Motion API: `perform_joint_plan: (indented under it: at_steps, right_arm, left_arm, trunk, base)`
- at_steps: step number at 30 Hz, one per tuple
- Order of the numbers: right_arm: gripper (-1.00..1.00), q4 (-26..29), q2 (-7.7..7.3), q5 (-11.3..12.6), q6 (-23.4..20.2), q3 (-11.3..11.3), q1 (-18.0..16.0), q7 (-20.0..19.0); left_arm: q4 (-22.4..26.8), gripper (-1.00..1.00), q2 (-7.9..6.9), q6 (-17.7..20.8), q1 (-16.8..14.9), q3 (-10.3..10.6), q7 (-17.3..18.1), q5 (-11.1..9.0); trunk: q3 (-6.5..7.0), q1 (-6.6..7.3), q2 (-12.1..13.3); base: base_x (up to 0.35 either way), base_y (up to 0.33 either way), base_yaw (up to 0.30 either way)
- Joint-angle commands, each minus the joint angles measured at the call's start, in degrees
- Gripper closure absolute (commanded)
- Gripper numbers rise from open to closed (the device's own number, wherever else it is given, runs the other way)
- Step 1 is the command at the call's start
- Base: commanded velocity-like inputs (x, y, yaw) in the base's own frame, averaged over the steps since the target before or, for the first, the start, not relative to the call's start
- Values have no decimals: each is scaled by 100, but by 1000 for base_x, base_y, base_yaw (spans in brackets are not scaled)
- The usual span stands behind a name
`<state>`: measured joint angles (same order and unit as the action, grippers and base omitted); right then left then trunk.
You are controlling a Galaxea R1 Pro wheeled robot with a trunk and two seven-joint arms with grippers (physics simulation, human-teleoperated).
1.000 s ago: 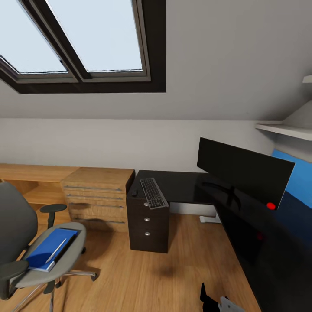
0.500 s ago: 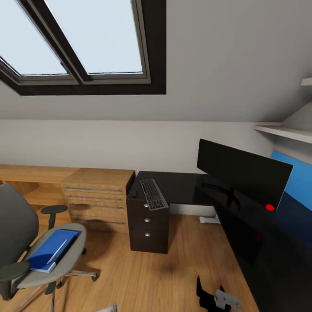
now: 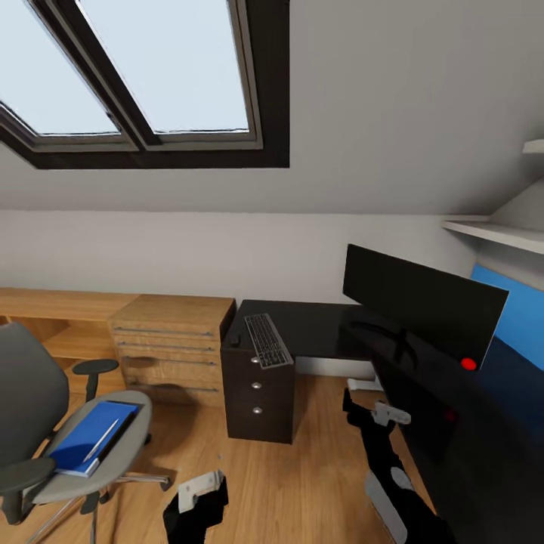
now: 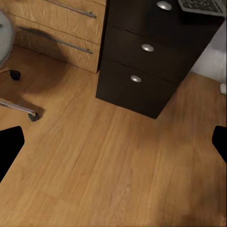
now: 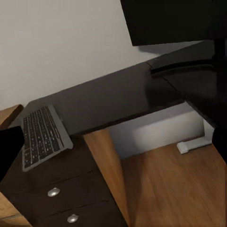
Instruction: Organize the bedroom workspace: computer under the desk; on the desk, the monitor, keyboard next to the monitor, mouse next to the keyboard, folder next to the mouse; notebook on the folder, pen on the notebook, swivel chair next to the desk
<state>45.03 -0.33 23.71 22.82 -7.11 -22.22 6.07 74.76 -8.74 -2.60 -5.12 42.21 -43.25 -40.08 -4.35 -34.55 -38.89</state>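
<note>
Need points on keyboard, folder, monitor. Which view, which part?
keyboard (image 3: 267, 340): head view, middle of the key field.
folder (image 3: 83, 437): head view, bare blue cover left of the pen.
monitor (image 3: 419, 302): head view, centre of the dark screen.

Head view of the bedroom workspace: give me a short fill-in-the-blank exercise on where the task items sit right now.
1. The folder lies on the seat of the ____.
2. The keyboard rests on the desk directly above the black ____ unit.
3. The monitor stands on the ____.
4. The thin white pen lies on top of the ____.

Missing words: swivel chair; drawer; desk; folder
</note>
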Motion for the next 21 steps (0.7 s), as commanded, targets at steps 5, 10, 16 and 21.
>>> perform_joint_plan:
  at_steps: [5,10,16,21]
  right_arm:
    - [-100,1805,-109,-121,-2231,8,105,811]
    - [-100,1997,-30,-19,-3151,-19,196,1185]
    - [-100,2022,128,-17,-2529,-31,208,1200]
    - [-100,2027,158,-36,-2383,-33,221,1226]
  left_arm:
    - [1279,-100,25,1375,-11,-892,-69,-59]
    - [1107,-100,314,1886,-10,-1631,-82,-24]
    - [1012,-100,327,1902,-10,-1644,-78,-26]
    - [1006,-100,337,1903,-14,-1566,-84,-27]
  trunk:
    - [25,42,74]
    - [25,42,74]
    - [25,42,74]
    - [25,42,74]
  base:
    - [0,0,0]
    - [-9,-9,0]
    - [-181,-171,0]
    - [-243,-246,0]
